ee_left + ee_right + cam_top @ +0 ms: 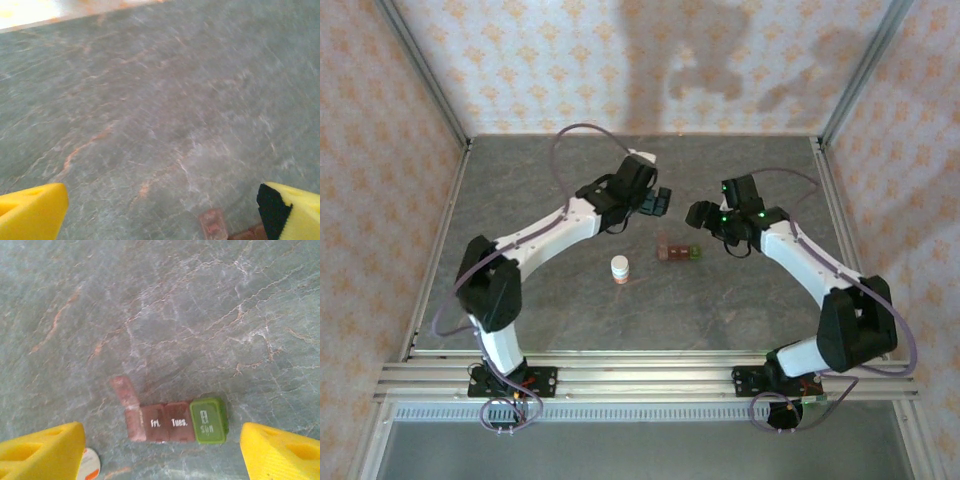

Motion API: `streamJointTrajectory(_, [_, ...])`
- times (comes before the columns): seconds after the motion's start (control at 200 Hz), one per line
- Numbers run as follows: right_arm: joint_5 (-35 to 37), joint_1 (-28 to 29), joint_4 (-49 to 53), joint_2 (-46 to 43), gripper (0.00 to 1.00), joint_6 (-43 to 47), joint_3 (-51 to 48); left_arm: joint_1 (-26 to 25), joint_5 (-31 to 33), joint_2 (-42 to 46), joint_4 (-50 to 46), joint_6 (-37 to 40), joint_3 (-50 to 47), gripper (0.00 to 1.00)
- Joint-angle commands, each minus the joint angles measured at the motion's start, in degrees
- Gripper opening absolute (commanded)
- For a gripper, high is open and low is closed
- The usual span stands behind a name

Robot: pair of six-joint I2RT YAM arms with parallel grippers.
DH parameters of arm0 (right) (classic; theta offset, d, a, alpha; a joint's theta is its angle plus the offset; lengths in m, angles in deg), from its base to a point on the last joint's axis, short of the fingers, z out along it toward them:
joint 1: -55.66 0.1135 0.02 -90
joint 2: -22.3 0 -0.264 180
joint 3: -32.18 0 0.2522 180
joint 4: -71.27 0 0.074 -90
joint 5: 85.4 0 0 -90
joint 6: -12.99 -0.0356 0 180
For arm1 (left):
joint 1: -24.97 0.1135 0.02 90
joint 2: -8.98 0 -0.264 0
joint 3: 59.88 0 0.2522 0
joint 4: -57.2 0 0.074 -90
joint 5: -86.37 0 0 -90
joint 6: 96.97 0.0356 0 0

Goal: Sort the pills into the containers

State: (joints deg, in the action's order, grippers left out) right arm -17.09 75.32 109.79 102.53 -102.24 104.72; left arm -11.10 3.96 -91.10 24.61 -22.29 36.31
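left gripper (660, 200) and right gripper (698, 213) both spread, holding nothing. containers (175, 421) lie on the table (550, 320) under my right, end lid (124, 390) up. sorting not begun, i reckon — next: grab the containers (620, 268) squarely.

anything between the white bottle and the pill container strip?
No, just bare table between the bottle and the containers; the top view shows it clearly.

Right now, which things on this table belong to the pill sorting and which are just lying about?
Job:
- containers
- left pincer and right pincer, both open

Lying about:
- white bottle, contents not visible
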Motion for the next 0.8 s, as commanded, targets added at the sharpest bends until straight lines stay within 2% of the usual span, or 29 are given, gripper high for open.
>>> streamJointTrajectory(0.0, [-2.55, -0.09, 4.8, -2.86, 0.81, 4.28, 2.17, 1.29, 7.35, 5.81, 10.46, -10.24, -8.78, 1.0])
streamJointTrajectory(0.11, [-3.96, 1.3, 7.43, -3.57, 0.81, 6.77, 3.39, 3.63, 7.66, 10.92, 13.94, -17.22, -16.7, 1.0])
streamJointTrajectory(0.18, [-3.65, 2.82, 8.09, -3.84, 0.81, 7.14, 3.62, 5.34, 6.87, 13.51, 14.94, -19.01, -20.52, 1.0])
streamJointTrajectory(0.47, [0.87, 13.47, 9.77, 0.2, 0.8, 7.89, 7.61, 13.09, 3.57, 21.08, 6.95, -21.24, -27.95, 1.0])
streamJointTrajectory(0.796, [9.1, 25.01, 11.46, 12.46, 0.83, 9.1, 16.98, 25.83, -10.47, 26.56, 6.04, -20.26, -35.24, 1.0])
